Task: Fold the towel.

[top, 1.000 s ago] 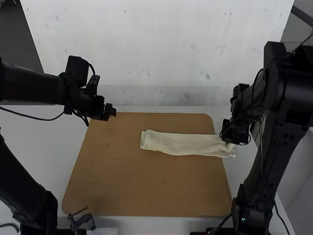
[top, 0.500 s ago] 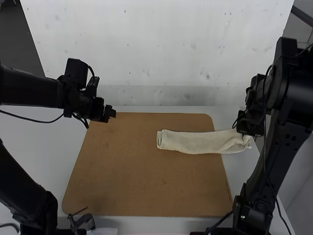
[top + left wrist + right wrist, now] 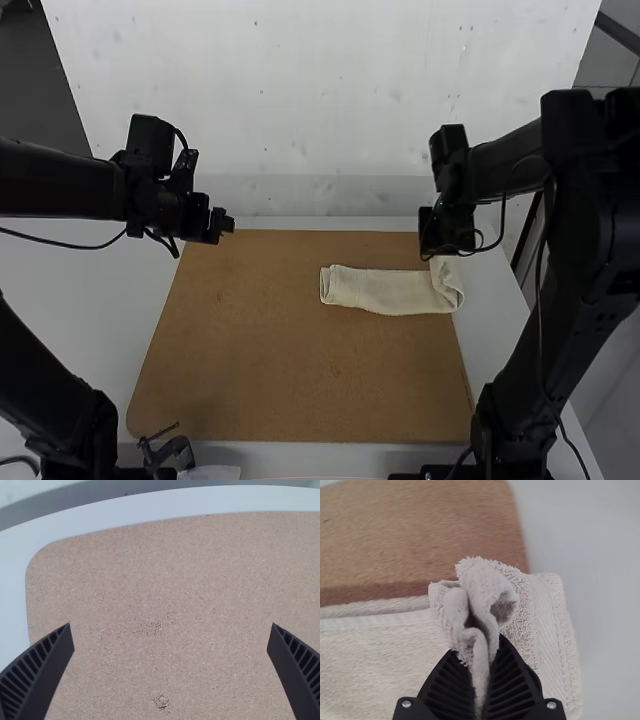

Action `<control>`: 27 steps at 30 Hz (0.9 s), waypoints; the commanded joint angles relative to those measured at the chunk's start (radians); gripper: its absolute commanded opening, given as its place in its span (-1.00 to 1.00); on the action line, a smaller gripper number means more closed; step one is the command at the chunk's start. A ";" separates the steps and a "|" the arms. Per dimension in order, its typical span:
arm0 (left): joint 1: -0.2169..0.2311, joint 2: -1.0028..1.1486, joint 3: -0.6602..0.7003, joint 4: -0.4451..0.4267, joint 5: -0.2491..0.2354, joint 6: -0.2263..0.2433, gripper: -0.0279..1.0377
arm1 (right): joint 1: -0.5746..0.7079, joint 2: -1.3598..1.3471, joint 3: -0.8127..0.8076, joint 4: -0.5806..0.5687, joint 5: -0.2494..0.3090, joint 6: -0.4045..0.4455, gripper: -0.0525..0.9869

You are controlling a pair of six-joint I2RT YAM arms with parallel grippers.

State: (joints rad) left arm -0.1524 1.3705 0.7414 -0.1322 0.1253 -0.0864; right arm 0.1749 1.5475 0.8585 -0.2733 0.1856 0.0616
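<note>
Evidently, the fold across the strip's length is in progress. The towel [image 3: 380, 291], already a narrow layered strip, lies mostly on the brown board [image 3: 290, 360], its far-right portion reaching over the board's edge onto the white worktop [image 3: 130, 300]. The right end effector [image 3: 479, 652] is closed upon a small bunched pinch of cloth, raised above the layers beneath; a pinch of this kind presumably serves to lift the end and turn it back over the remainder. The flat part of the strip rests on the board, where its own weight and some friction probably anchor it while the end is drawn across.

The left end effector [image 3: 171, 625] is spread wide over a bare part of the board, well apart from the towel, its position suggesting readiness rather than work, since one grip appears sufficient here. The next move likely calls for carrying the pinched end leftward, laying it flat and releasing it. Because the held part is crumpled, the upper layer may settle askew or leave a ridge, in which case smoothing would be required.
</note>
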 commanded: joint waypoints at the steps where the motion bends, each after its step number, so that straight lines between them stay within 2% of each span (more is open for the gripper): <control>1: 0.017 -0.044 -0.004 0.009 0.017 0.011 0.94 | 0.135 0.037 0.051 -0.014 0.081 0.110 -0.87; 5: 0.017 -0.042 -0.004 0.009 0.019 0.013 0.94 | 0.271 0.112 0.097 -0.026 0.117 0.173 -0.87; 11: 0.019 -0.044 -0.004 0.009 0.022 0.013 0.94 | 0.405 0.200 0.189 -0.060 0.155 0.233 -0.87; 23: 0.016 -0.054 -0.008 0.006 0.025 0.013 0.94 | 0.520 0.296 0.280 -0.092 0.179 0.274 -0.84; 26: 0.016 -0.053 -0.010 0.006 0.025 0.013 0.94 | 0.520 0.258 0.274 -0.069 0.176 0.285 0.00; 27: 0.017 -0.053 -0.010 0.006 0.025 0.013 0.94 | 0.517 0.235 0.267 -0.055 0.175 0.285 0.14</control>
State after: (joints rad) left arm -0.1421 1.3407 0.7410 -0.1322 0.1322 -0.0860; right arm 0.6861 1.8381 1.1145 -0.3504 0.3420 0.3248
